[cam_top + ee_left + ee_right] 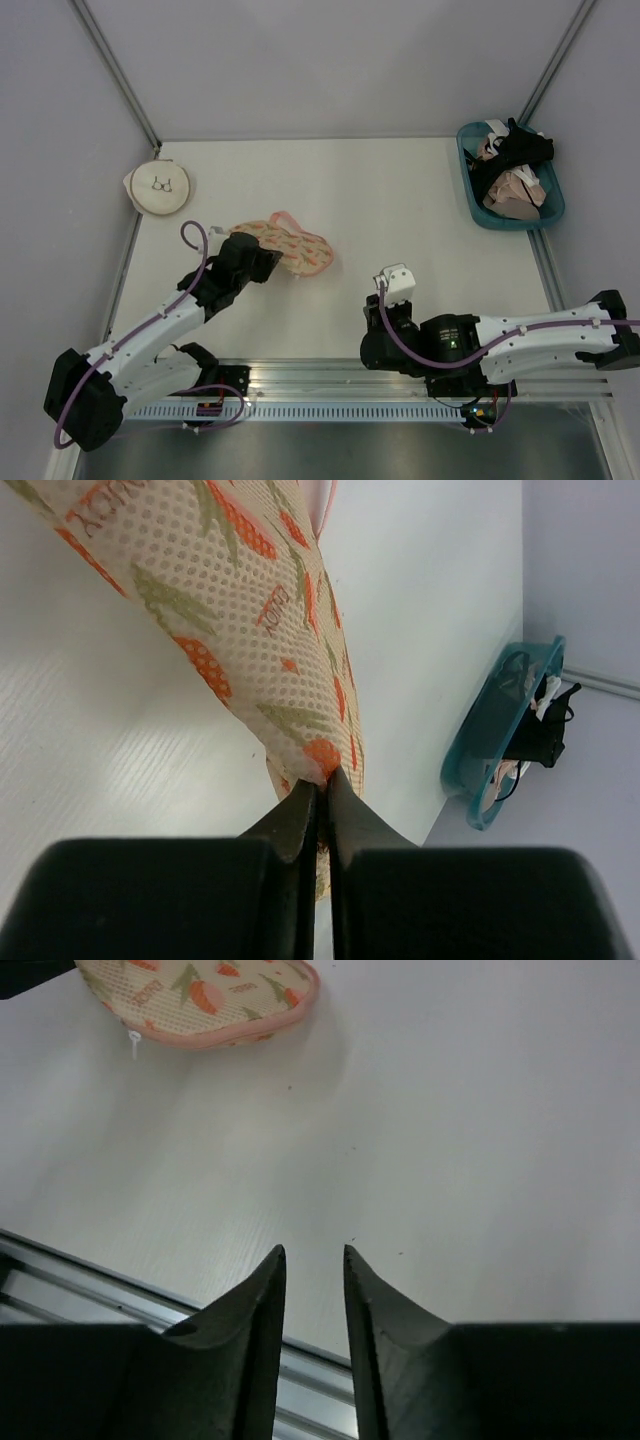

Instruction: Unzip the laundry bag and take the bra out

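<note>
The laundry bag [288,245] is held up above the white table [400,200] by the left gripper, left of centre and just ahead of the left arm. It is a peach mesh oval printed with orange and green shapes. The right wrist view shows its pink zipper rim and a small white pull tab [134,1042] hanging at the near edge. What it holds cannot be made out through the mesh, and whether the zipper is done up all the way round cannot be told.

The left gripper [322,785] has its jaws pressed together on the bag's near-left edge, with a fold of the mesh pinched between the tips.

The right gripper [313,1252] hangs over bare table close to the front rail [120,1295], well apart from the bag. Its jaws stand a narrow gap apart with nothing between them.

A teal basket [470,185] sits at the far right corner of the table. It is heaped with a black garment [518,150] on top and beige-pink garments [515,192] beneath.

A round cream pouch [160,188] with a bra drawing on its face lies at the far left edge, closed.
</note>
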